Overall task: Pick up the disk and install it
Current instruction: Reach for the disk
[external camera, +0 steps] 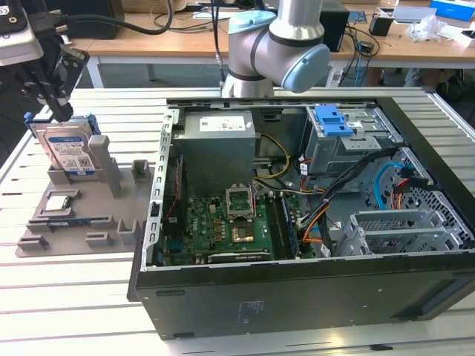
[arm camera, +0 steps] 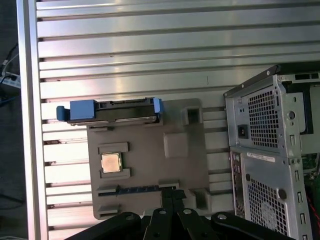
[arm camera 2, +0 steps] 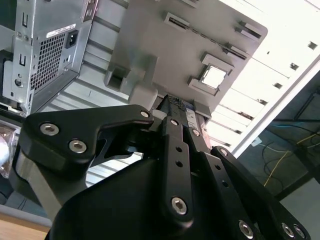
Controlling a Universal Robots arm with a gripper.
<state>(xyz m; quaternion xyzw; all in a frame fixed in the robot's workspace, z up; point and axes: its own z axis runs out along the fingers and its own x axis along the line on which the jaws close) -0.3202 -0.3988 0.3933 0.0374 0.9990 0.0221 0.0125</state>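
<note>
Hovering closed, empty tool (external camera: 59,107) above upright disk (external camera: 69,150) in grey holder (external camera: 89,200); open computer case (external camera: 297,289) just beside.

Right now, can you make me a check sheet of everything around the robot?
Surface: slatted metal table, flat and bare at the front.
Job's things: disk stands on its edge in the grey tray; computer case lies open, with a blue caddy on its drive bay.
Clutter: a chip sits in the tray.
Grippers: gripper shut, by the disk's top, holding nothing.
Cables: black, orange and blue wires inside the case.
Surroundings: desks behind the table.
</note>
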